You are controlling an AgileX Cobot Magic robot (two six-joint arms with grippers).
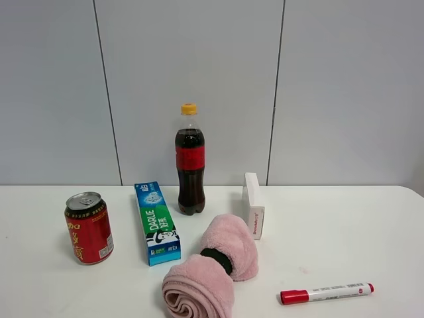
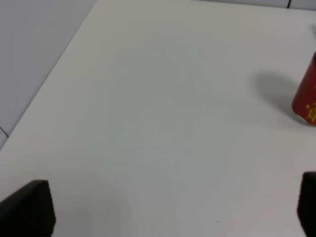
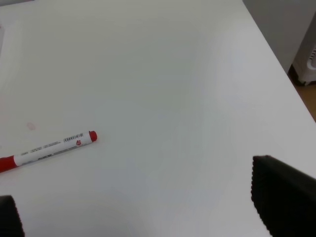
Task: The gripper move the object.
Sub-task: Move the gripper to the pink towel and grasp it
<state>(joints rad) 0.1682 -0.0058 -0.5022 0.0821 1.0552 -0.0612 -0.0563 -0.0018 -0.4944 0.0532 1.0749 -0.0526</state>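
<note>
Both pincers hang over bare table (image 1: 344,232) with nothing in them. The left gripper (image 2: 168,205) has its two dark fingers (image 2: 27,207) spread wide at the corners of its wrist view, and the right gripper (image 3: 148,207) is spread just as wide. Neither arm shows in the high view. Nothing marks out which thing is to be moved, so I go by what lies nearest each pincer. The red marker (image 3: 47,148) lies flat ahead of the right gripper and off to one side, clear of its fingers. On the table it is at the front right (image 1: 326,292), its long axis running nearly side to side. Its red cap points toward the pink rolled towel (image 1: 212,265), and the print on its white barrel is too small to read. The red can (image 2: 307,96) stands upright ahead of the left gripper, well apart from it, at the front left of the table (image 1: 88,227). It bears yellow Chinese characters. Beside the can lies a green and blue toothpaste box (image 1: 156,222) reading DARLIE, its long axis running back to front. To the right of the box stands a cola bottle (image 1: 190,162) with a red label and an orange cap. A small white box (image 1: 253,204) stands just behind the towel, with red lettering too fine to make out.
</note>
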